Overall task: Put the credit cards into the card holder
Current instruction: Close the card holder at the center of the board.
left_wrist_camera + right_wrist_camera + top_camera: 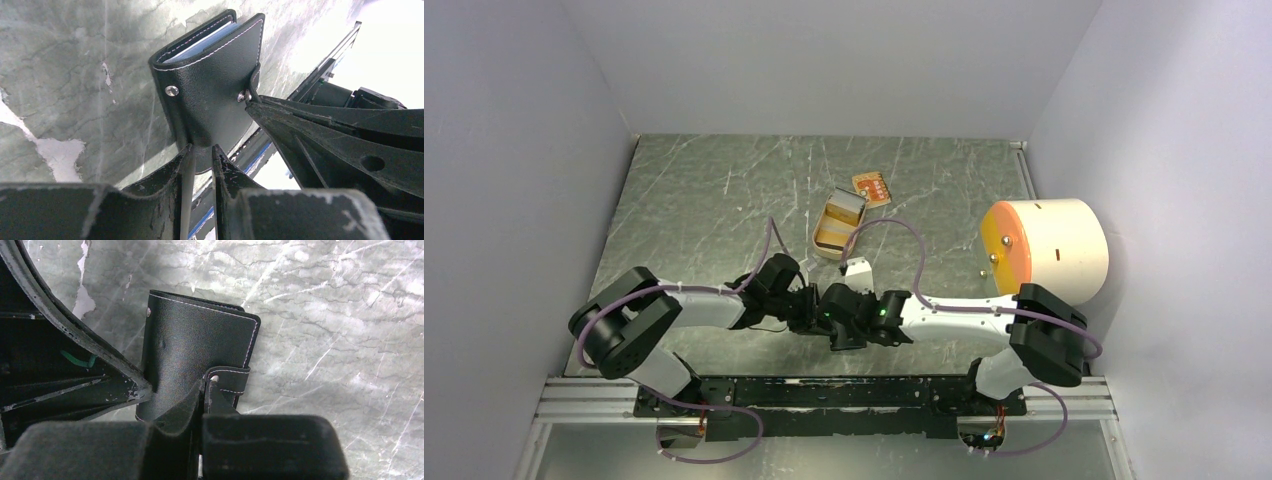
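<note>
two claws share the card holder (pixel 210 95), which hangs clear of the table (pixel 694 220) just in front of the arm bases. it is folded nearly shut, with only a sliver of blue lining (pixel 200 42) showing at its top edge. the left claw (pixel 200 152) is narrow, pinching the holder's lower edge between its fingers. the right claw (pixel 205 390) is closed down flat on the snap tab (pixel 227 380) at the side; whether the snap is fastened i cannot tell. no card is in either claw. the tan-orange card (pixel 871 187) lies on the table well beyond, just past the tin (pixel 837 225). a pale piece sits at the tin's far end, but from above i cannot tell whether it is the grey-white card.

the main risk, as i judge it, is the tab. it is a thin strap held right at the fingertips, so a pull to open the flap could slip it out and leave the holder closed. a pull off-line could instead twist the holder in the left claw's small bite on the bottom edge. if that grip gives, the holder drops to the table. the claws are also crowded tip to tip, so a badly angled move could knock finger against finger. with both claws busy, neither is free to fetch a card, and releasing one to reach the cards may let the holder fold shut.
</note>
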### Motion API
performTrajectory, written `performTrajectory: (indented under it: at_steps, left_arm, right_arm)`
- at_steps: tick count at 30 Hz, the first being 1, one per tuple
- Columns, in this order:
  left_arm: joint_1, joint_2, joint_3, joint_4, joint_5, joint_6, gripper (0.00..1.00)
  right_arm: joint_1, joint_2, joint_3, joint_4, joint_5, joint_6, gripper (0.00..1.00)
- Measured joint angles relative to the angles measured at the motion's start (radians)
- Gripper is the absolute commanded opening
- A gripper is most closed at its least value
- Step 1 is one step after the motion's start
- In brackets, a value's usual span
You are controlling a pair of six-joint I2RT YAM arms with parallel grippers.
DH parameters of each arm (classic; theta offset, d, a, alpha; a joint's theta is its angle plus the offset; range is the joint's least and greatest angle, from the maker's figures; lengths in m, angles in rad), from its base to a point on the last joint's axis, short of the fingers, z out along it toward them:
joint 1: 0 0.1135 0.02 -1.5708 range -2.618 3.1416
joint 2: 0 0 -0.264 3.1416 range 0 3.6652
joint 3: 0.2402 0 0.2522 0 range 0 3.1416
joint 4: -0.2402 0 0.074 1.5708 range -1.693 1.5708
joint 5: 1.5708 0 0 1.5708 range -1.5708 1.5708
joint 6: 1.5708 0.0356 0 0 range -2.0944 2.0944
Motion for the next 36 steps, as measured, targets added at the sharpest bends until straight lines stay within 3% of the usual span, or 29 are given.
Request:
performTrajectory:
  at_steps: [29,34,36]
  left_arm:
    - [-0.005,0.007,0.006,-0.001,0.002,0.000,0.25]
    - [-0.005,0.011,0.006,0.000,0.002,0.000,0.25]
    - [-0.006,0.011,0.006,0.000,0.002,0.000,0.25]
  right_arm:
    - [-0.012,0.070,0.053,-0.026,-0.049,-0.047,0.00]
    - [-0.012,0.103,0.092,-0.054,-0.040,-0.061,0.16]
    - [-0.012,0.105,0.098,-0.053,-0.048,-0.065,0.14]
